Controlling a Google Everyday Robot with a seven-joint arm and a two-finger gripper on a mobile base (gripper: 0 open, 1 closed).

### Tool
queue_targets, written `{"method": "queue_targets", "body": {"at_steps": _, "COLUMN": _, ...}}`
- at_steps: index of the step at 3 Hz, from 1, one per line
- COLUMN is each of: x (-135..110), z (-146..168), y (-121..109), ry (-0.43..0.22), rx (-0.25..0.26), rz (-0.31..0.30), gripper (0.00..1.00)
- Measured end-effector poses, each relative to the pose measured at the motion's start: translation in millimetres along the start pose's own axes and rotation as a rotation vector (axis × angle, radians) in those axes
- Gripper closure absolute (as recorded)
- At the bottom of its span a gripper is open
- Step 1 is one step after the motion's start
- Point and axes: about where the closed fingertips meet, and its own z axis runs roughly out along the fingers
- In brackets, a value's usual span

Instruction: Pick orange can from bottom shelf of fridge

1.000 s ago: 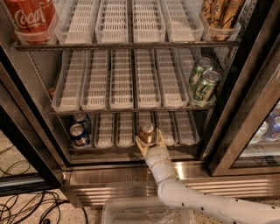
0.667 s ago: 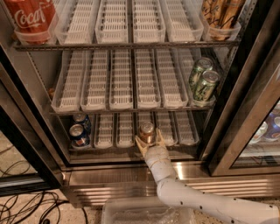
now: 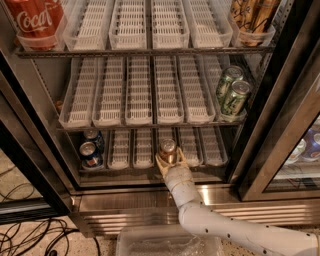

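The fridge (image 3: 150, 197) stands open in front of me, with white tray racks. The orange can (image 3: 168, 150), copper with a silver top, stands at the front of a middle lane on the bottom shelf (image 3: 142, 150). My gripper (image 3: 169, 159) reaches in from the lower right on its white arm. Its cream fingers sit on both sides of the can's lower body and close on it. The can is upright and rests on the shelf tray.
Two blue cans (image 3: 91, 154) stand at the left of the bottom shelf. Two green cans (image 3: 231, 95) sit on the middle shelf at the right. A red Coca-Cola can (image 3: 36, 20) and gold cans (image 3: 252, 15) are on the top shelf. A glass door (image 3: 282, 135) stands at right. Cables (image 3: 35, 237) lie on the floor.
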Motion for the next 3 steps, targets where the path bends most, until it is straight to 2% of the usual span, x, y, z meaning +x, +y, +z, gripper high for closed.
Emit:
{"method": "queue_targets", "body": {"at_steps": 1, "x": -0.5, "z": 2.1, "y": 0.5, "ry": 0.003, "rx": -0.005, "rz": 0.011, "gripper": 1.00}}
{"method": "queue_targets", "body": {"at_steps": 3, "x": -7.0, "z": 4.4, "y": 1.4, "ry": 0.010, "rx": -0.025, "rz": 0.036, "gripper": 1.00}}
